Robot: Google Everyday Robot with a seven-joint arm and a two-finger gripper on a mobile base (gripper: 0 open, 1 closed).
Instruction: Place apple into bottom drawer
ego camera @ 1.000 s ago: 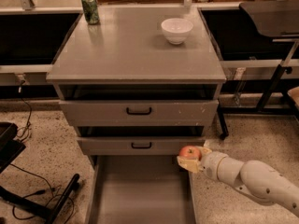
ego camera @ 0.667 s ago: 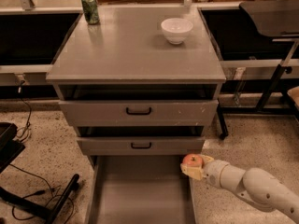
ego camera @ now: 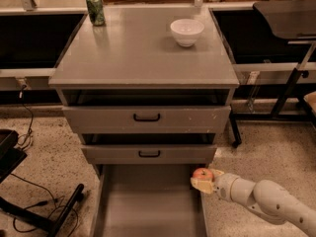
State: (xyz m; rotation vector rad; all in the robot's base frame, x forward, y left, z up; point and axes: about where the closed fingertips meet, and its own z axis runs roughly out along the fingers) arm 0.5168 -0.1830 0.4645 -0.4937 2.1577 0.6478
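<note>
The apple (ego camera: 202, 174), small and red-orange with a yellowish patch, sits between the pale fingers of my gripper (ego camera: 203, 179). The gripper is shut on it and holds it just over the right side wall of the bottom drawer (ego camera: 148, 206). That drawer is pulled out, a long grey tray with a plain flat floor. My white arm (ego camera: 261, 201) reaches in from the lower right.
Two upper drawers with black handles (ego camera: 146, 117) stand slightly open above. A white bowl (ego camera: 186, 31) and a green can (ego camera: 95, 9) stand on the cabinet top. Black cables and a stand leg (ego camera: 59, 211) lie on the floor at left. A table leg (ego camera: 289, 88) stands at right.
The gripper with the apple has moved lower, toward the open bottom drawer's right wall.
</note>
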